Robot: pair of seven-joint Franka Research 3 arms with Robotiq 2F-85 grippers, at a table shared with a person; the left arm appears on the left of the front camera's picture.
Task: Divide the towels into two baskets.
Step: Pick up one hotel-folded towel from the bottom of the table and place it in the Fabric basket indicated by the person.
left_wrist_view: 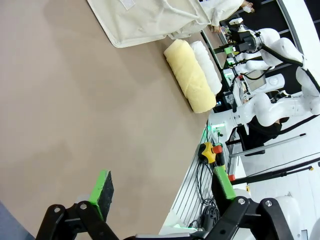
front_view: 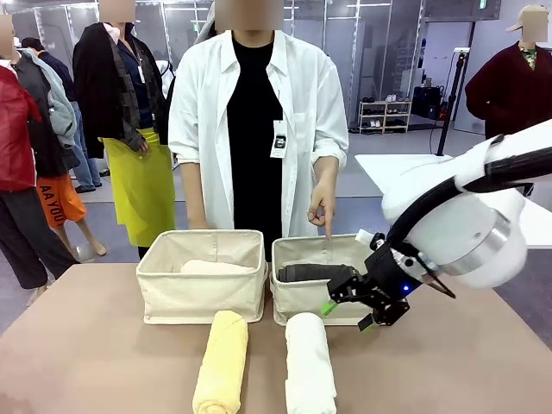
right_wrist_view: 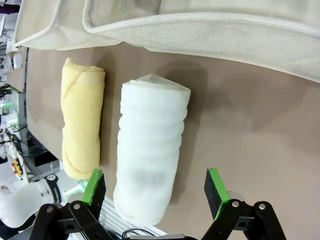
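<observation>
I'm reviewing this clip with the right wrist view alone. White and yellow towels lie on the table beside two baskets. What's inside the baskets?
Observer: The left basket holds a cream towel, and the right basket holds a dark grey towel.
Operator: Is the person doing anything?
Observer: A hand points its index finger down at the right basket's far rim.
Operator: And the left gripper?
Observer: The left gripper hangs over bare table, jaws open, holding nothing.
</observation>
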